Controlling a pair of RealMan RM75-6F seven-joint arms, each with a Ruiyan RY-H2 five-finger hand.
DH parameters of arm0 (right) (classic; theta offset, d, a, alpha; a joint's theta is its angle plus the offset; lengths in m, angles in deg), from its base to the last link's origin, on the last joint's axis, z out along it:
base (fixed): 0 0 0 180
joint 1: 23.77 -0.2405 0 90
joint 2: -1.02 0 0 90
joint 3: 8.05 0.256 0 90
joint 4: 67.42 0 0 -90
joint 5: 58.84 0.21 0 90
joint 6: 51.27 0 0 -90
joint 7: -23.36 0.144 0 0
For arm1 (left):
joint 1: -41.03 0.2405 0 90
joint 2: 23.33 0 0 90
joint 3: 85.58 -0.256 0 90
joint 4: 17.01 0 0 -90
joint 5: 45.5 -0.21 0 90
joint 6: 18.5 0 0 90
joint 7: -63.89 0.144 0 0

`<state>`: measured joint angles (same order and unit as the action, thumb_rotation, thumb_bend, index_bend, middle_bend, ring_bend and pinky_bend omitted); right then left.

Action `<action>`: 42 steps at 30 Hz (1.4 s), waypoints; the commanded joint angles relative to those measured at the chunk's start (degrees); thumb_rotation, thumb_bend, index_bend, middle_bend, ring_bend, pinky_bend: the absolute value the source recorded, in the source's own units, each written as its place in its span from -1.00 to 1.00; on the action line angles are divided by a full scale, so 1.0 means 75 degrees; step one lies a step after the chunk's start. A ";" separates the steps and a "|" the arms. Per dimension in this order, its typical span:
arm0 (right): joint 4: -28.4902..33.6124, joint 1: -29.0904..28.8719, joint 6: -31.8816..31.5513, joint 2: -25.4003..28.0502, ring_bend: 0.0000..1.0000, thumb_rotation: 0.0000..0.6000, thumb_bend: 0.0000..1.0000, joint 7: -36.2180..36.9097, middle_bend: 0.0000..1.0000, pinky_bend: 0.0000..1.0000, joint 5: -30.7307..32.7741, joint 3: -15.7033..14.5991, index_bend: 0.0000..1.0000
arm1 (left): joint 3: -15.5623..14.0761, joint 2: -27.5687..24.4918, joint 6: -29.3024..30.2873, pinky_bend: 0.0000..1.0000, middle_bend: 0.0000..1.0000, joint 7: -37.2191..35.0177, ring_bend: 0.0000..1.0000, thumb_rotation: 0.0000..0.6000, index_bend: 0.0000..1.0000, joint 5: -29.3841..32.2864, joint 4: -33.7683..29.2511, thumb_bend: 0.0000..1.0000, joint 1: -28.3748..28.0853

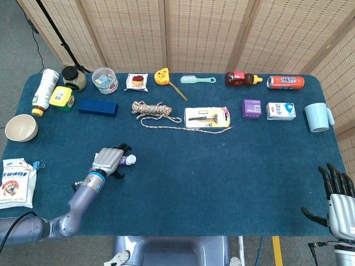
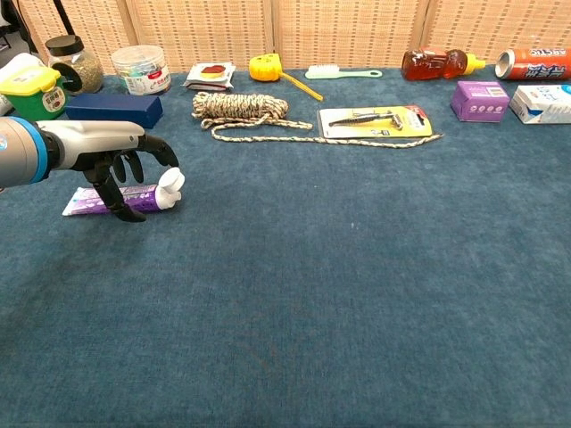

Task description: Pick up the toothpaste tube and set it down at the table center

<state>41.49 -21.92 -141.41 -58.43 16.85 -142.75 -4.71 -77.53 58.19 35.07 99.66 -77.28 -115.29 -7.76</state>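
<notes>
Left arm comes in from the near-left corner, silver forearm angled up and to the right, with a blue band at the wrist. The left hand (image 1: 109,160) sits palm-down with its dark fingers (image 2: 134,166) curled over the toothpaste tube (image 2: 116,199) but not closed on it; in the chest view the thumb hooks down in front of the tube. The right hand (image 1: 339,197) is down at the near-right corner, only partly in frame, back of the hand up, fingers straight and spread, thumb sticking out to the left, holding nothing.
</notes>
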 commanded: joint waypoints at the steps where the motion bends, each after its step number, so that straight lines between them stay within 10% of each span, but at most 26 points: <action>1: -0.0010 0.0010 -0.0005 0.0000 -1.00 1.00 -1.00 0.0024 -1.00 -1.00 -0.0019 -0.0009 -0.93 | -0.0072 -0.0070 0.0111 -0.44 -0.70 -0.0282 -0.52 0.96 -0.65 -0.0556 0.0131 -0.54 0.0109; 12: -0.0028 0.0064 -0.0075 0.0009 -1.00 1.00 -1.00 0.0062 -1.00 -1.00 -0.0096 -0.0023 -0.93 | -0.0672 0.0310 0.0768 -0.44 -0.69 -0.0155 -0.53 1.00 -0.37 -0.2314 0.0900 -0.52 0.0390; 42: 0.0001 0.0265 -0.0264 0.0051 -1.00 1.00 -1.00 0.0128 -1.00 -1.00 -0.0150 -0.0079 -0.93 | -0.0261 0.1267 0.0909 -0.44 -0.53 -0.0541 -0.37 1.00 -0.31 -0.2057 0.1715 -0.52 0.0722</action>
<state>41.49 -19.94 -143.38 -58.04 17.80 -143.88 -5.29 -79.54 67.64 41.86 95.66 -92.67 -102.49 -2.40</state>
